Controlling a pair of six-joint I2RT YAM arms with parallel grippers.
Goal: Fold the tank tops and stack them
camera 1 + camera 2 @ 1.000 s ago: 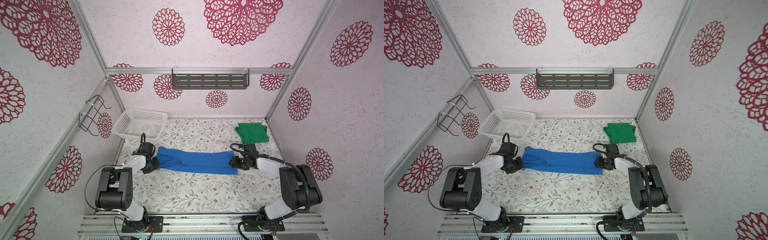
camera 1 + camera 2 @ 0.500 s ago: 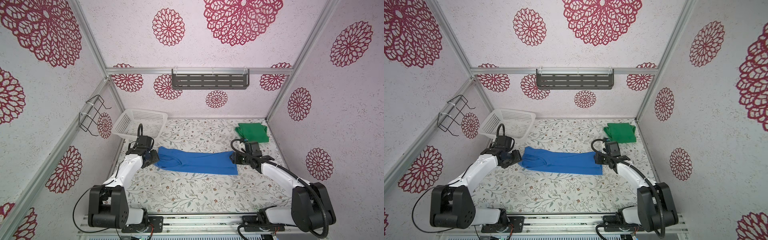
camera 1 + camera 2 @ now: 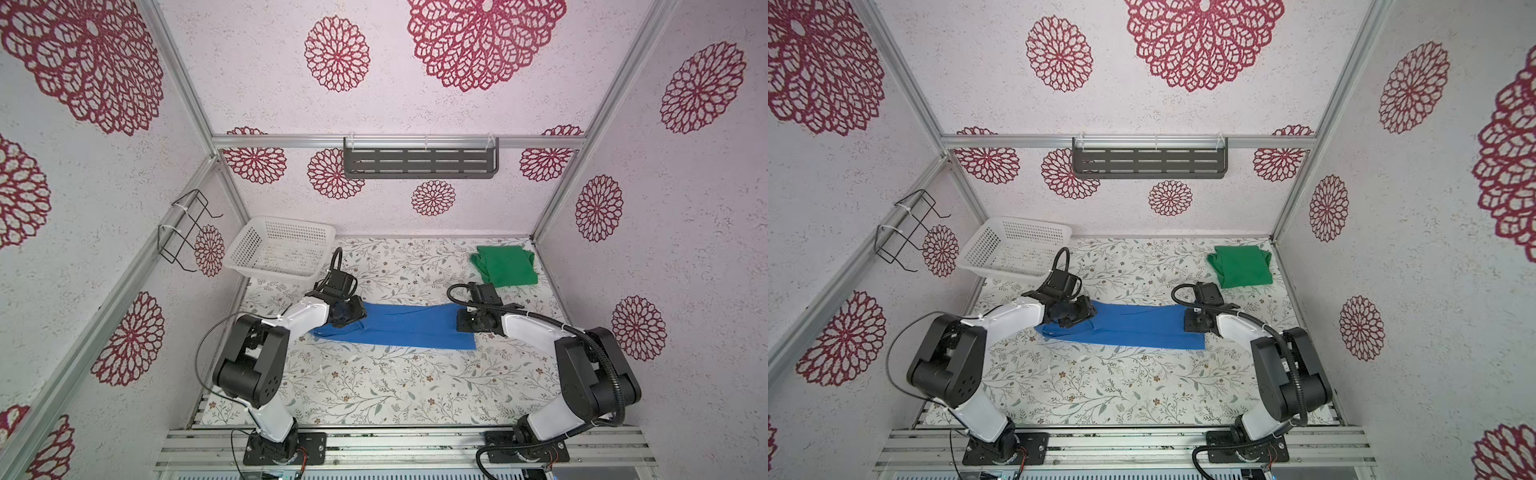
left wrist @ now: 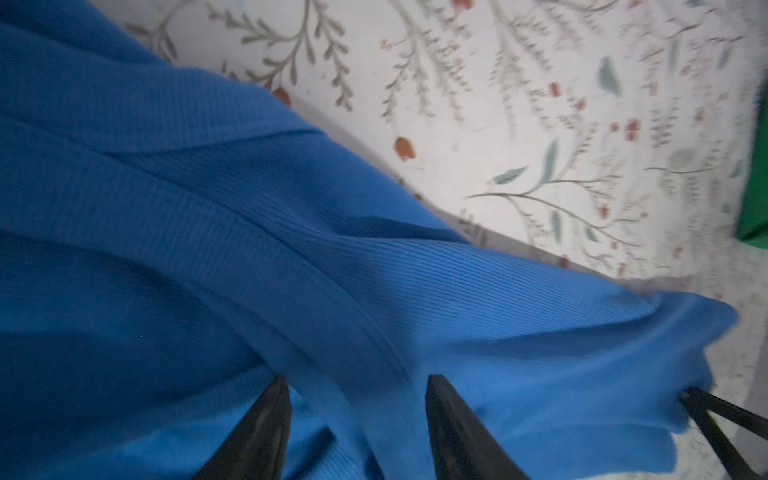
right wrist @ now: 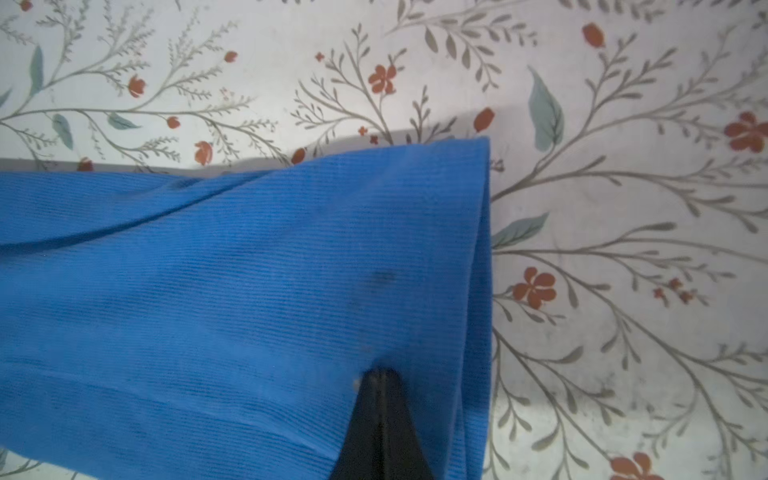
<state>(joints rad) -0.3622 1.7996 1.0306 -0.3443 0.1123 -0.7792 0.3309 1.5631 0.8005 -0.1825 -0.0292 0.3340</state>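
Right gripper (image 5: 380,376): pressed together, pinching the right end of the blue top (image 3: 407,328), close to its straight edge.
Left gripper (image 4: 355,386): spread, moving above the left part of the blue top, in from its end, with no cloth between its fingers. It does not grip the cloth.
Blue top from the grippers: it lies right between them, so each gripper has part of the top under it.
Long way: the blue top is a long flat strip on the tabletop (image 3: 374,386), running from left to right.
Which way it points: the straight bottom edge is at the right. The seams at the left look like the strap end, I think.
Nearer arm: the left arm is nearer the strap end, and the right arm is nearer the bottom edge.
Green top (image 3: 505,266): folded, in the far right corner, just behind the right gripper and apart from the blue top.
Next move, I think: one end goes along the long way onto the other end, so the two ends must line up.
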